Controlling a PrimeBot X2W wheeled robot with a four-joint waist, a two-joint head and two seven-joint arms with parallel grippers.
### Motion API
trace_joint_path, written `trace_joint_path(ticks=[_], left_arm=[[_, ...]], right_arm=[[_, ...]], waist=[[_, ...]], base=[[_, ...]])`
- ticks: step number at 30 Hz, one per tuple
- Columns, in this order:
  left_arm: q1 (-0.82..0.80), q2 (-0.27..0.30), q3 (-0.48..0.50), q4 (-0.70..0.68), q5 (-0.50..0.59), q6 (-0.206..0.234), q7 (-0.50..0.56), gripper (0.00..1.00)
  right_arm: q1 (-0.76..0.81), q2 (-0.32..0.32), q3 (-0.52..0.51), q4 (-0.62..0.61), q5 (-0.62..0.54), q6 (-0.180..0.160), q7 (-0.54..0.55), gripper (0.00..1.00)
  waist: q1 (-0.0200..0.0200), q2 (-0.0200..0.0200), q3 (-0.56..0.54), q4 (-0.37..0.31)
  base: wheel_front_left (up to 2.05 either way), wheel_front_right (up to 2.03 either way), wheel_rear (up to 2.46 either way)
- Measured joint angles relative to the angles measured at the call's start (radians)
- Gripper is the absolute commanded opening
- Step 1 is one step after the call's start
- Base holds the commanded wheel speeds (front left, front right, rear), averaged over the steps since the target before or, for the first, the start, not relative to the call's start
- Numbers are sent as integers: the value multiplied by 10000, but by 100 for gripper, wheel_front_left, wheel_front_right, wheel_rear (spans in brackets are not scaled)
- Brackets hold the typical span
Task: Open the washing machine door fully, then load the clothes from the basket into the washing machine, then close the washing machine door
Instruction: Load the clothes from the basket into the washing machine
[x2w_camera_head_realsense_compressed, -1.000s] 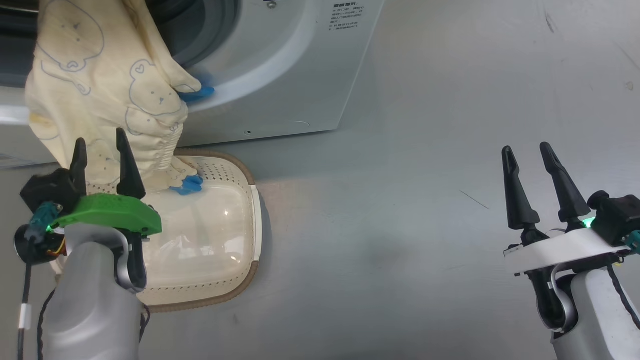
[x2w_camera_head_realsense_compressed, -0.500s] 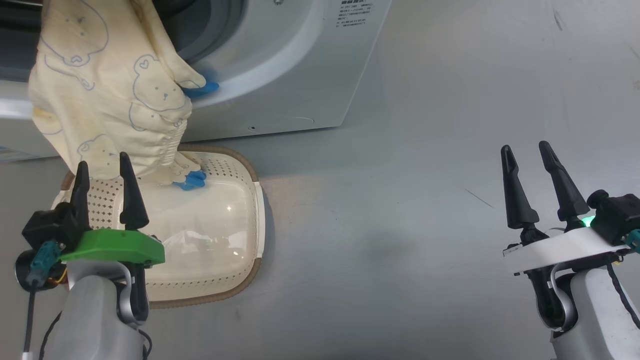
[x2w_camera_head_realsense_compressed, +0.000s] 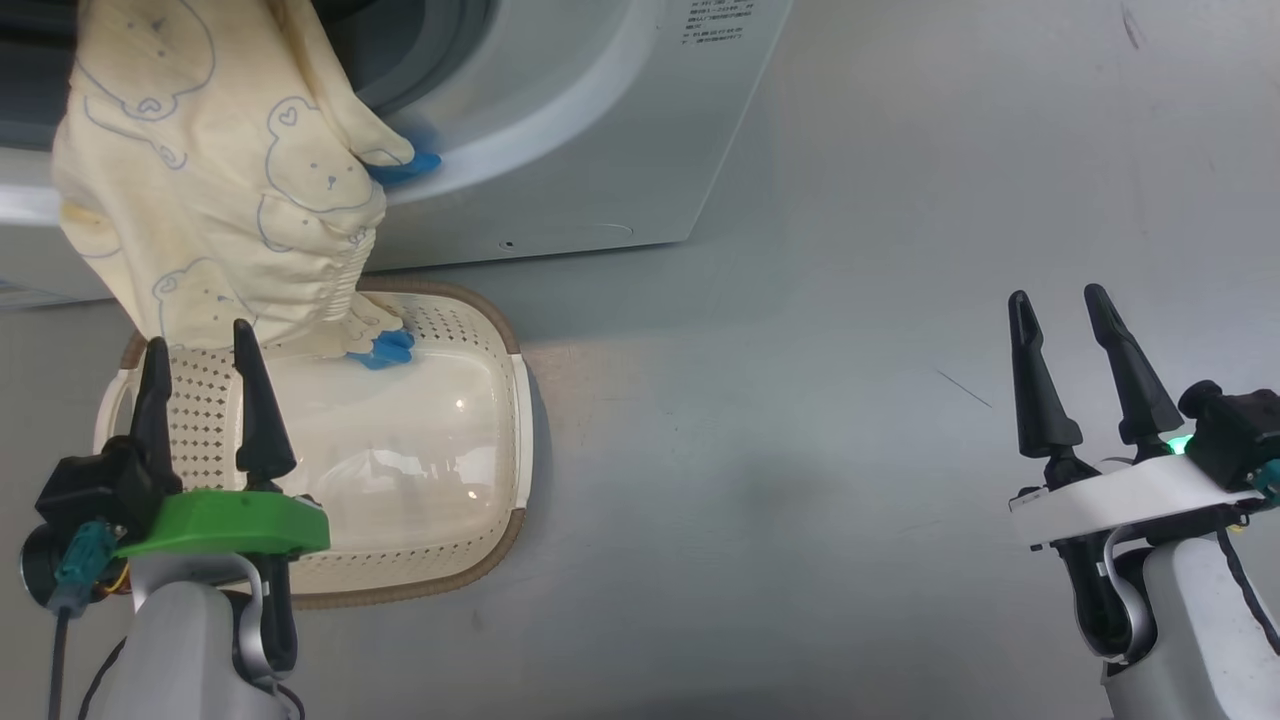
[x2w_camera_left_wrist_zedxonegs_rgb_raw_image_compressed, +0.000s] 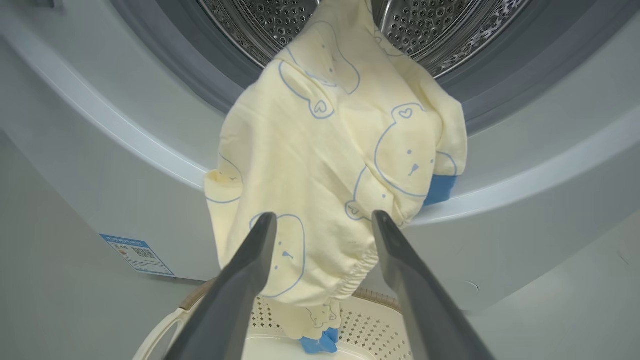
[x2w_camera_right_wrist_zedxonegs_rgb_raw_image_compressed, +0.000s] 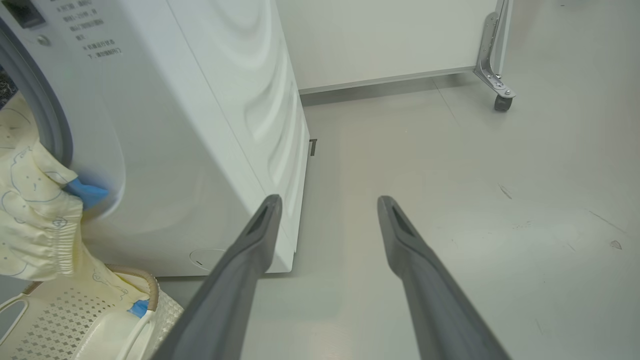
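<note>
While poised with the left end effector (x2w_camera_head_realsense_compressed: 199, 335) spread wide and empty above the basket (x2w_camera_head_realsense_compressed: 450, 325), find the clothes (x2w_camera_head_realsense_compressed: 210, 170) just ahead of its fingertips (x2w_camera_left_wrist_zedxonegs_rgb_raw_image_compressed: 260, 235), draped from the drum (x2w_camera_left_wrist_zedxonegs_rgb_raw_image_compressed: 425, 25) over the lip of the washing machine (x2w_camera_head_realsense_compressed: 600, 150), with a blue cuff (x2w_camera_head_realsense_compressed: 383, 350) down inside the basket. Find the right end effector (x2w_camera_head_realsense_compressed: 1056, 294), likewise spread and empty, above the floor (x2w_camera_head_realsense_compressed: 800, 400), with the washing machine off to its left.
</note>
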Motion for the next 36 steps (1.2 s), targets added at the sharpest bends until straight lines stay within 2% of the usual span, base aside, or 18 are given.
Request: trace_joint_path(ticks=[16,36], left_arm=[[560,0,-50,-771,0,203,0,100],[900,2,-79,-991,0,303,0,100]], right_arm=[[0,77,-6,157,0,0,0,100],[0,140,21,205,0,0,0,100]], waist=[[0,0,49,-27],[0,0,-34,-221]], base=[[0,0,0],[0,0,0]])
